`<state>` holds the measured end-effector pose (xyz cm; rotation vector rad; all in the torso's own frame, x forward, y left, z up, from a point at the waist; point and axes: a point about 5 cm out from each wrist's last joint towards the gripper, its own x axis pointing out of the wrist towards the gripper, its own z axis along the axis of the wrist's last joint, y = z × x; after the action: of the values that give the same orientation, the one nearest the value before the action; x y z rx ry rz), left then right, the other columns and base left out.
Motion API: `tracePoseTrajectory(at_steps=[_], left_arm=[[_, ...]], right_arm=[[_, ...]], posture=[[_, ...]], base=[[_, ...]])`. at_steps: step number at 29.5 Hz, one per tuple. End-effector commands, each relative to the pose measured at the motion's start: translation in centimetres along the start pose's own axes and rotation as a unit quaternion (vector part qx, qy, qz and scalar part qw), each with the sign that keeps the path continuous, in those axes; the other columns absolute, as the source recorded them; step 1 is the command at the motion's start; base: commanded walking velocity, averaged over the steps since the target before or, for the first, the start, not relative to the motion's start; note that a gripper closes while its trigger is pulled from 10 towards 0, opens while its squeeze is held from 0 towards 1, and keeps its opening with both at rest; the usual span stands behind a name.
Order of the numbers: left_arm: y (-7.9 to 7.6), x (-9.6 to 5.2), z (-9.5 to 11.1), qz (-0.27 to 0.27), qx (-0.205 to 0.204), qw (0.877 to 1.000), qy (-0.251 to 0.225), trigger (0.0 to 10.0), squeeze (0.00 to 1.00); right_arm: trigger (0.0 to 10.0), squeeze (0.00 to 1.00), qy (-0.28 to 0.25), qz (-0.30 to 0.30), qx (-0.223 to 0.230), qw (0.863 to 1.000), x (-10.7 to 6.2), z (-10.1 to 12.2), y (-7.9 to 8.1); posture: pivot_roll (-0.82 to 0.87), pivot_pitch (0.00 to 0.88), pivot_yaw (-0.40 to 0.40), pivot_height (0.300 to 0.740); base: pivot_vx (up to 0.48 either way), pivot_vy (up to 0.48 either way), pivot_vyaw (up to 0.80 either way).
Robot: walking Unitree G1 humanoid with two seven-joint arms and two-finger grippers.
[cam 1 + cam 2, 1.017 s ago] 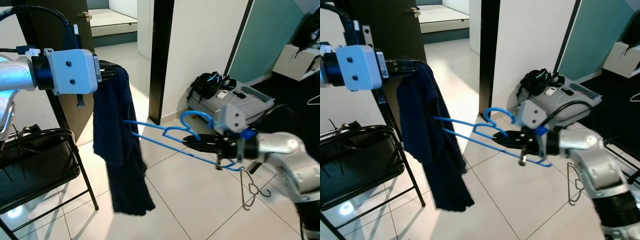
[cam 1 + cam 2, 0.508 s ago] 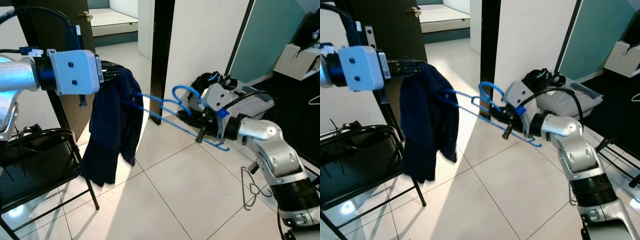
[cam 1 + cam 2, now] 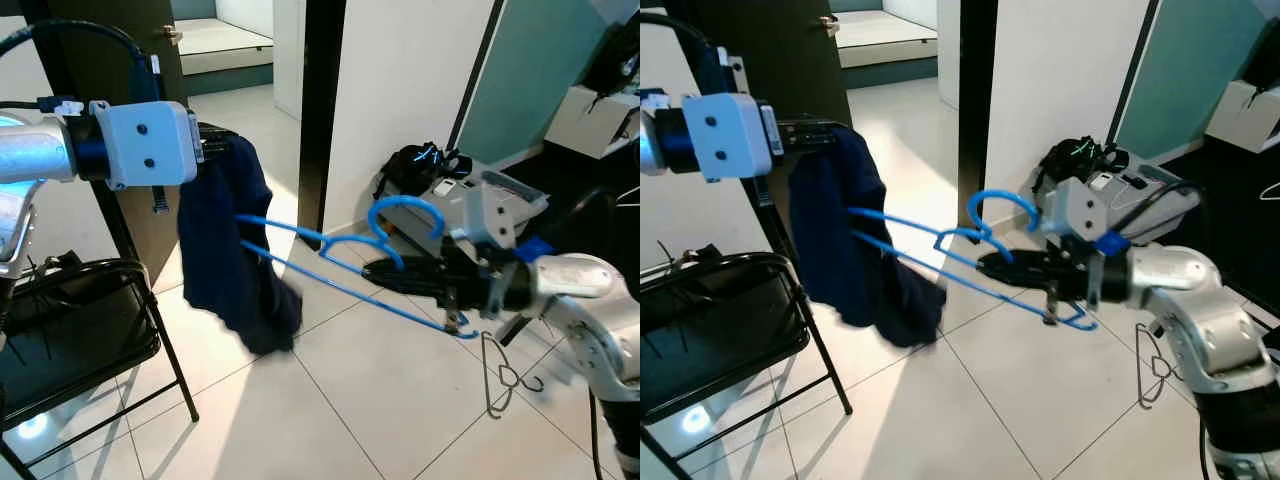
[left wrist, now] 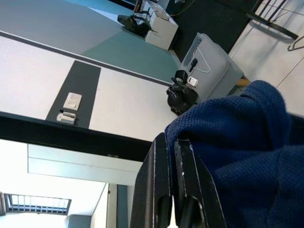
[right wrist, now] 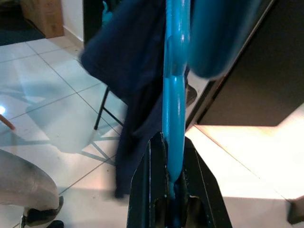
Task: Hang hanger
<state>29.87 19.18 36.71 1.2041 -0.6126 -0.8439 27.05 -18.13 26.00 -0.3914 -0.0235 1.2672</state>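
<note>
White tiled floor [image 3: 330, 400] under us, folding chair off to the side. Our left hand [image 3: 215, 145] is pinched shut on a dark blue knit garment [image 3: 235, 250]; our right hand [image 3: 400, 272] is clamped on a blue plastic hanger [image 3: 330, 265], its far arm poking into the cloth. Threading's half done, hanging's still to come.

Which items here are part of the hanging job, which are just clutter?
In play:
- blue plastic hanger, clamped in the right gripper
- dark navy knitted garment, pinched at its top by the left gripper

Lying about:
- black folding chair
- grey case with the black bag by the wall
- bare wire hanger on the tile floor
</note>
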Motion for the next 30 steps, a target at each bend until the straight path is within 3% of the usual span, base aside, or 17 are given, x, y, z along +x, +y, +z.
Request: tracePoseTrajectory(at_steps=[1, 6, 10, 21, 30], left_arm=[[0.6, 0.2, 0.3, 0.008, 0.012, 1.000, -0.003, 10.0, 0.00], [0.9, 0.3, 0.5, 0.011, 0.011, 1.000, -0.008, 10.0, 0.00], [1.1, 0.3, 0.8, 0.011, 0.012, 1.000, -0.012, 10.0, 0.00], [1.2, 0.2, 0.8, 0.011, 0.015, 1.000, -0.009, 10.0, 0.00], [1.3, 0.1, 0.7, 0.013, 0.016, 1.000, -0.006, 10.0, 0.00]], right_arm=[[10.0, 0.00, -0.015, 0.017, -0.008, 1.000, 0.1, 0.7, 0.3], [10.0, 0.00, -0.001, -0.017, -0.017, 1.000, -1.1, 0.7, -0.3], [10.0, 0.00, -0.022, -0.038, -0.019, 0.999, -1.6, 1.2, -0.6], [10.0, 0.00, -0.047, -0.028, -0.002, 0.999, -3.8, 2.5, -0.3], [10.0, 0.00, 0.007, -0.028, 0.021, 0.999, -5.5, 1.3, 0.3]], posture=[[0.03, 0.000, 0.003, 0.740], [0.03, 0.000, 0.005, 0.740], [0.03, 0.000, 0.005, 0.740], [0.03, 0.000, 0.003, 0.740], [0.03, 0.000, 0.001, 0.740]], base=[[0.000, 0.000, 0.00], [0.000, 0.000, 0.00], [0.000, 0.000, 0.00], [0.000, 0.000, 0.00], [0.000, 0.000, 0.00]])
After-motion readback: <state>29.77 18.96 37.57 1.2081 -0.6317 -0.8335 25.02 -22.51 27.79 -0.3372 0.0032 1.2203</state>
